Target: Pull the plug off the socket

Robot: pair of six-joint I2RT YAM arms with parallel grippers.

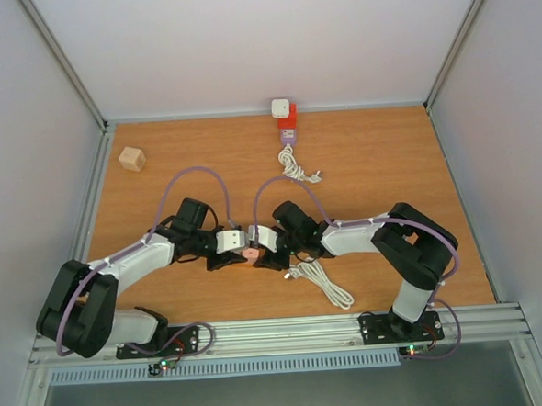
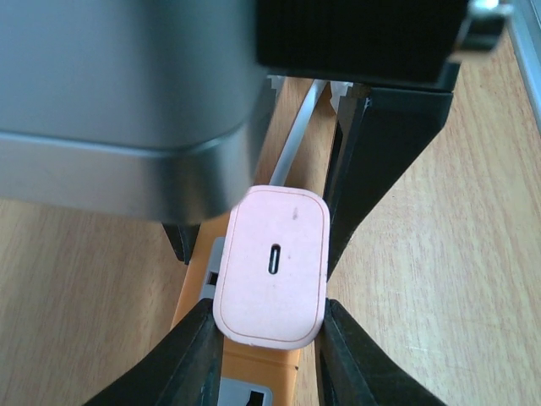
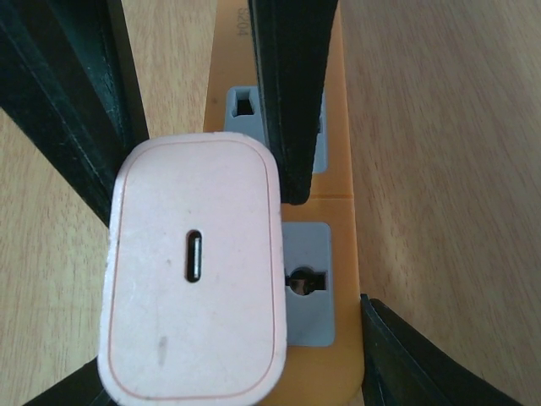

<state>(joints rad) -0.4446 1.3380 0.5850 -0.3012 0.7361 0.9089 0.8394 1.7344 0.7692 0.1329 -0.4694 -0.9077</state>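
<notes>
left claw (image 2: 269,315) clamping on plug (image 2: 272,264) sides for the pull; right claw (image 3: 232,338) gripping strip (image 3: 347,254) edges, pinning it to bench (image 3: 448,169) (so it isn't lifting too). plug sitting plugged into strip, mid-bench.

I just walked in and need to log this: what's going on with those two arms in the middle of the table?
The left end effector has its fingers pressed against both sides of the pink plug, which looks seated in the orange power strip. The right end effector clamps the strip by its long edges, apparently to brace it. The plug has not yet been pulled out.
</notes>
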